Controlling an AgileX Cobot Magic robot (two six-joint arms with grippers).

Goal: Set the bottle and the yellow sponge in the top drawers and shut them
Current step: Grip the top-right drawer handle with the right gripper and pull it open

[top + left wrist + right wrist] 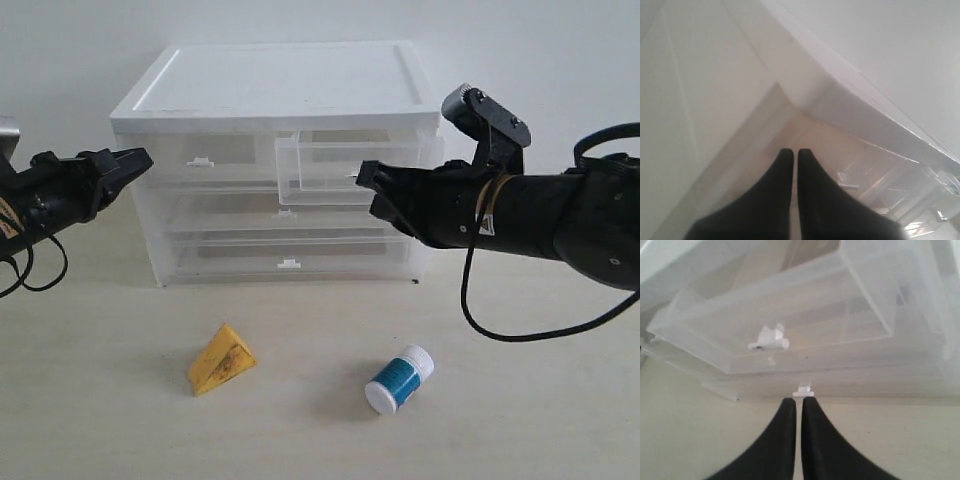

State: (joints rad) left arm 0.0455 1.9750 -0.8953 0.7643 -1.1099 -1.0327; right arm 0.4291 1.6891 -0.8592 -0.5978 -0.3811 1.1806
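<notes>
The bottle point(398, 380) lies on its side on the table point(520, 420), cap toward the cabinet point(280, 90) and well in front of it. Its label is blue-teal, but the print is too small to read. The sponge point(220, 360) sits on the table off to the bottle's left, apart from it, with its darker mottled face showing.

Of the two top drawers, the right drawer point(330, 170) is pulled partway out and looks empty. The left drawer point(215, 150) is pushed in, with its white tab point(200, 160) flush at the front.

The right gripper point(362, 176) hangs in the air just at the open drawer's front. In the right wrist view its fingers point(785, 440) are pressed almost together and hold nothing. The left gripper point(140, 160) hovers beside the cabinet's left top corner, likewise closed on nothing, with only a sliver between its fingers point(782, 190) in the left wrist view.

A small sticker on the right arm cannot be read.
</notes>
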